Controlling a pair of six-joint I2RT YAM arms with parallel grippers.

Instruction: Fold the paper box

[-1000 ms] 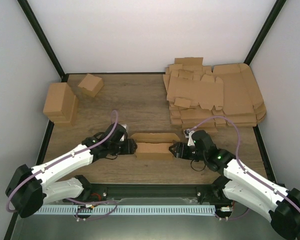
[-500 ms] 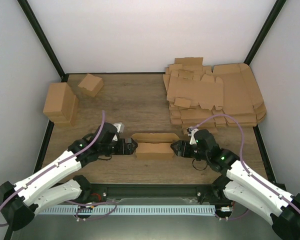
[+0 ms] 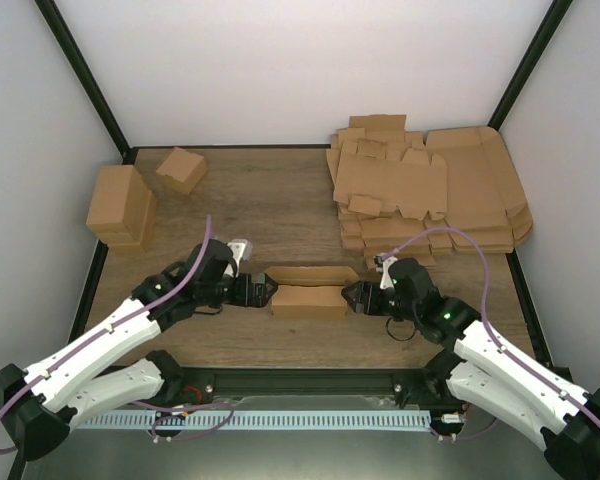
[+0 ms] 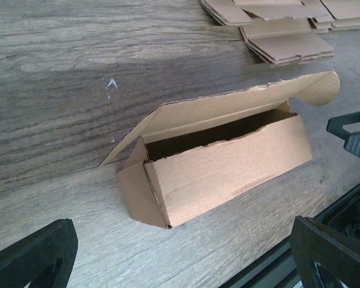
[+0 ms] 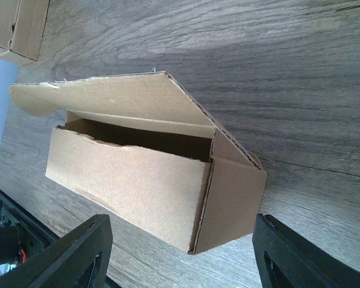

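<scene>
Where standing on table [image 3: 280,200], found paper box [image 3: 305,300] with lid flap [image 3: 310,273] raised; noted left gripper [image 3: 265,292] and right gripper [image 3: 348,296] spread wide, just beside opposite ends, holding nothing.

The paper box [image 3: 307,299] is plain brown, the table [image 3: 280,200] grey-brown wood grain, the left claw [image 3: 267,291] and right claw [image 3: 348,296] black.

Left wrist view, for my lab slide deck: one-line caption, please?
Paper box, lid flap raised, resting on the wooden table just ahead of the open left claw.
</scene>
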